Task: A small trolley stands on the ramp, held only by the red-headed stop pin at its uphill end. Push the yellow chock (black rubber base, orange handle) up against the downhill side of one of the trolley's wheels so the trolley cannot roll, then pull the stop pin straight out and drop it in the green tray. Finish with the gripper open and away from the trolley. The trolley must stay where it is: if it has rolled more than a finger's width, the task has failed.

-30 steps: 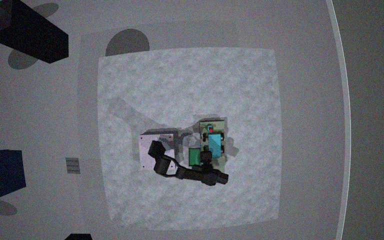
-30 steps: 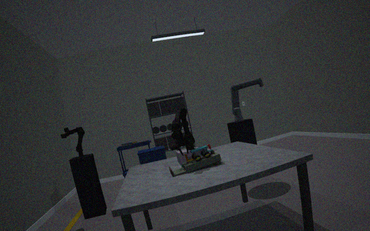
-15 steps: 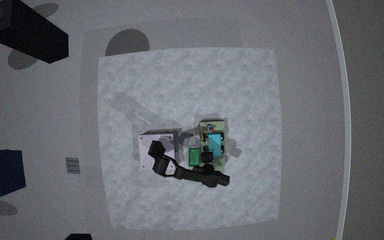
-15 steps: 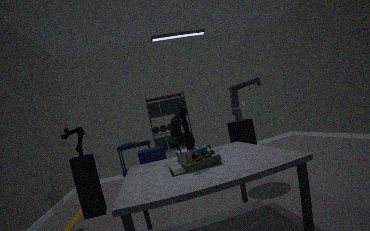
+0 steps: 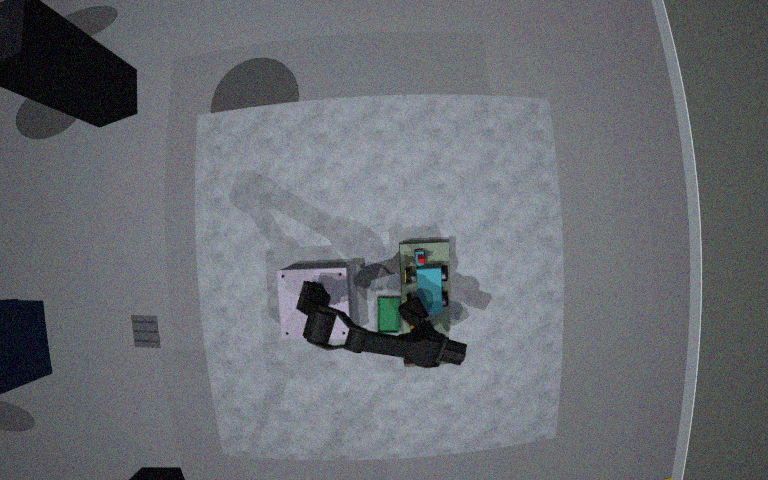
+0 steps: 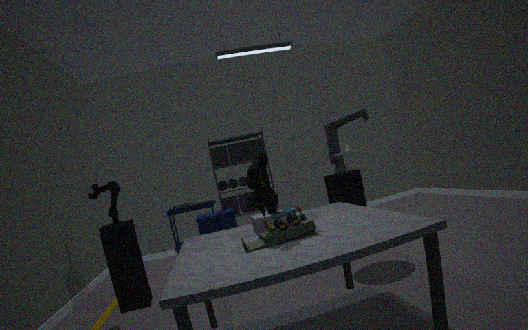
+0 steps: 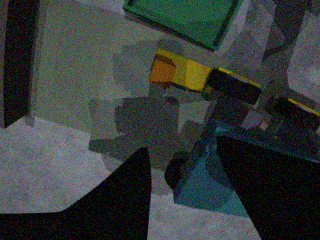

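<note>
The yellow chock (image 7: 197,76) with its orange handle lies on the ramp (image 7: 67,65), against a wheel (image 7: 234,86) of the blue trolley (image 5: 429,285) (image 6: 285,213) (image 7: 207,185); the red-headed stop pin (image 5: 420,258) (image 6: 298,208) stands uphill.
</note>
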